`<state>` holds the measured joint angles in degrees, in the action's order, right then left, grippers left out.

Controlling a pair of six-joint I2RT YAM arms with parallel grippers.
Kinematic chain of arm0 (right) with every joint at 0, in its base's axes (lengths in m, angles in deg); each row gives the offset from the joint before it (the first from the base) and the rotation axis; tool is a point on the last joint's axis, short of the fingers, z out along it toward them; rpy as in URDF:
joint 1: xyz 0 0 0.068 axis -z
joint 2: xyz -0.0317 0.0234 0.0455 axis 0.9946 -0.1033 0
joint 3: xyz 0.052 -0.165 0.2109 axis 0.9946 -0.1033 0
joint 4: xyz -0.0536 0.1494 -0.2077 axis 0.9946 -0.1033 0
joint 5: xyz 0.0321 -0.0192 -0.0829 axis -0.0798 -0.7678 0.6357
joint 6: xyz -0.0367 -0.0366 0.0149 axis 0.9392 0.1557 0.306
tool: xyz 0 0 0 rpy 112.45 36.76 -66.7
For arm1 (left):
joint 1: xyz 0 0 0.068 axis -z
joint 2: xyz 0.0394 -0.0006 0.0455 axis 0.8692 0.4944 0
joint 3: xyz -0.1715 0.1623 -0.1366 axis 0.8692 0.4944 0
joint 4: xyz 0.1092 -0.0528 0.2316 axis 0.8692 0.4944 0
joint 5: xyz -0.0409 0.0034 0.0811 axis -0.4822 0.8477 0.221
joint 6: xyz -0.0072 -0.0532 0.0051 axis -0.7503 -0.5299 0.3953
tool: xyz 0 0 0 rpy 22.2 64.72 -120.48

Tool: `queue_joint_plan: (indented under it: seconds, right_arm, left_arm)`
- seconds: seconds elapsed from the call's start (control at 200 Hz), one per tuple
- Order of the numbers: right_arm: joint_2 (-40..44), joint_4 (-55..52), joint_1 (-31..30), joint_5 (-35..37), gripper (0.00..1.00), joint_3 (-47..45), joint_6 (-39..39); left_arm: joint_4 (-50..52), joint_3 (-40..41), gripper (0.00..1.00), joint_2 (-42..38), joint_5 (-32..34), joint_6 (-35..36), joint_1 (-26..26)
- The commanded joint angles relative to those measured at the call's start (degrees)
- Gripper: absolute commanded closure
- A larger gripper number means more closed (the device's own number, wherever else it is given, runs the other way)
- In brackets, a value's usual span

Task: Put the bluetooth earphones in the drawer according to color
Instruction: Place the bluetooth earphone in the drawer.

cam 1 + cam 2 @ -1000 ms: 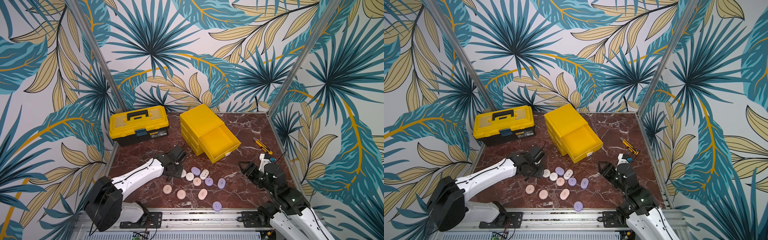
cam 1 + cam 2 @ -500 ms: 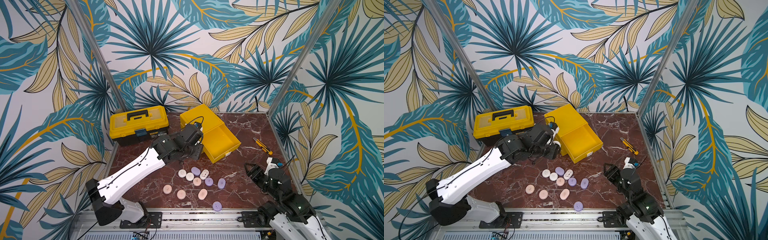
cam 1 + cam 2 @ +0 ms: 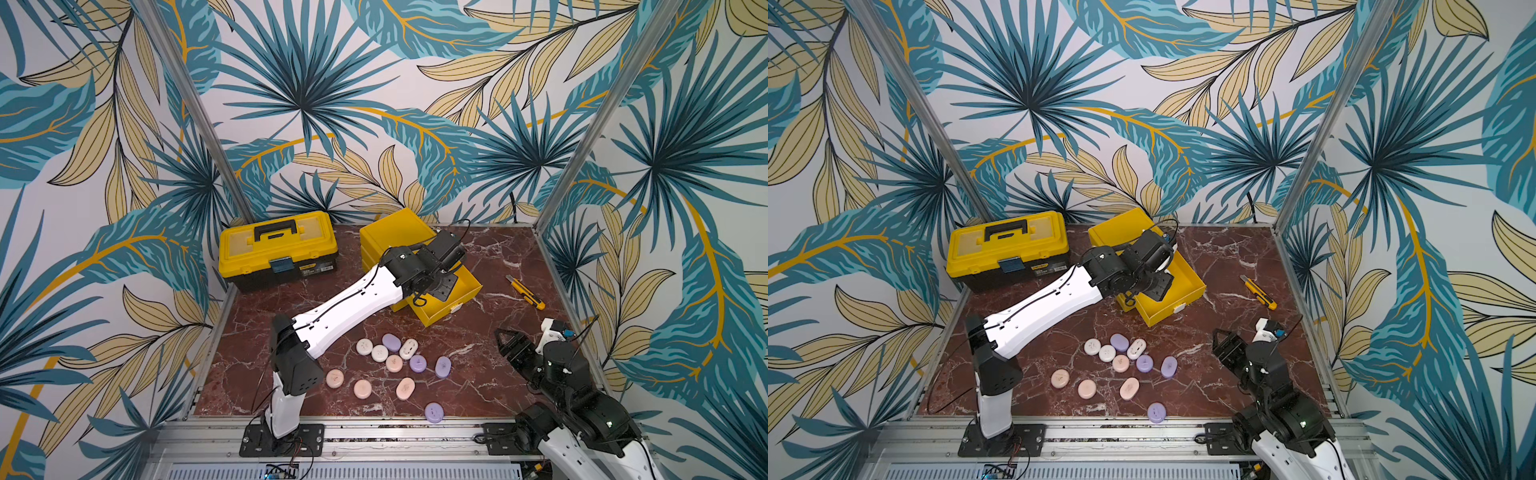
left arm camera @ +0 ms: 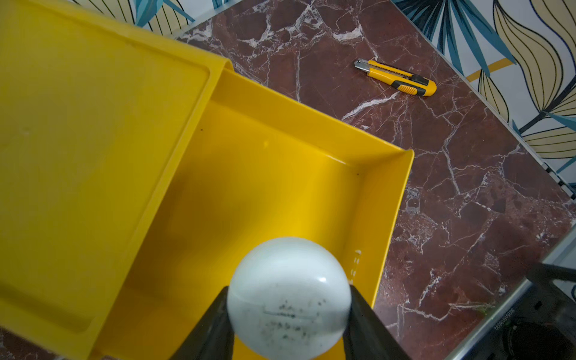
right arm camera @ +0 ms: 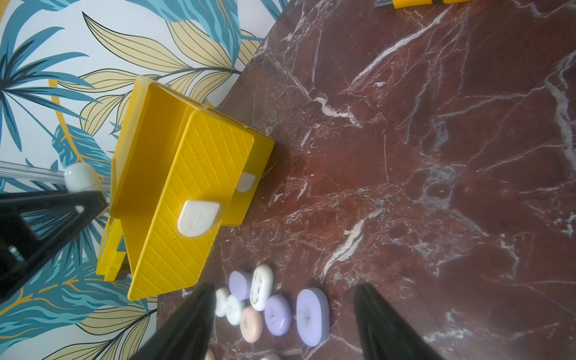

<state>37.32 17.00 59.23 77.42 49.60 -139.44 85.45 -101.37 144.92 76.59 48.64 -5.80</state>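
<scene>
Case [image 4: 288,308] clamped in left end effector [image 4: 289,286] over drawer [image 4: 394,196]; top views hide it.

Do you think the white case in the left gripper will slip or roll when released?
Likely slippery: the white case looks smooth and rounded, pinched only at its sides by the left gripper. Released, it may slide on the glossy drawer floor, though the walls should contain it.

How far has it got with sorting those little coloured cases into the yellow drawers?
Barely begun. One drawer is pulled open, and the floor that shows is bare. The left gripper holds a white case above it, not yet dropped. Eleven cases lie on the table: three white, four lilac, four pink.
</scene>
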Motion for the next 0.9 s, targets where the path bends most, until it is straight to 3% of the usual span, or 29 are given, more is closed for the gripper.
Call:
queue_joint_plan:
  seconds: [0.0, 0.351, 0.596, 0.897]
  right_arm:
    - [0.3, -1.5, 0.1, 1.0, 0.25, 1.1, 0.9]
    - [0.7, -1.8, 0.1, 1.1, 0.24, 1.1, 1.2]
    - [0.5, -1.9, 0.2, 1.1, 0.23, 1.2, 1.5]
    - [0.9, -2.4, 0.1, 1.2, 0.23, 0.8, 1.7]
  left_arm:
    - [2.4, -7.1, 0.74, 3.5, 1.3, 1.9, 0.0]
    - [5.8, -18.0, 0.74, 14.7, 0.1, 1.5, -1.3]
    - [6.0, -18.5, 0.73, 17.0, -0.3, 1.2, -2.4]
    - [5.8, -19.0, 0.61, 18.7, -1.6, 0.8, -3.2]
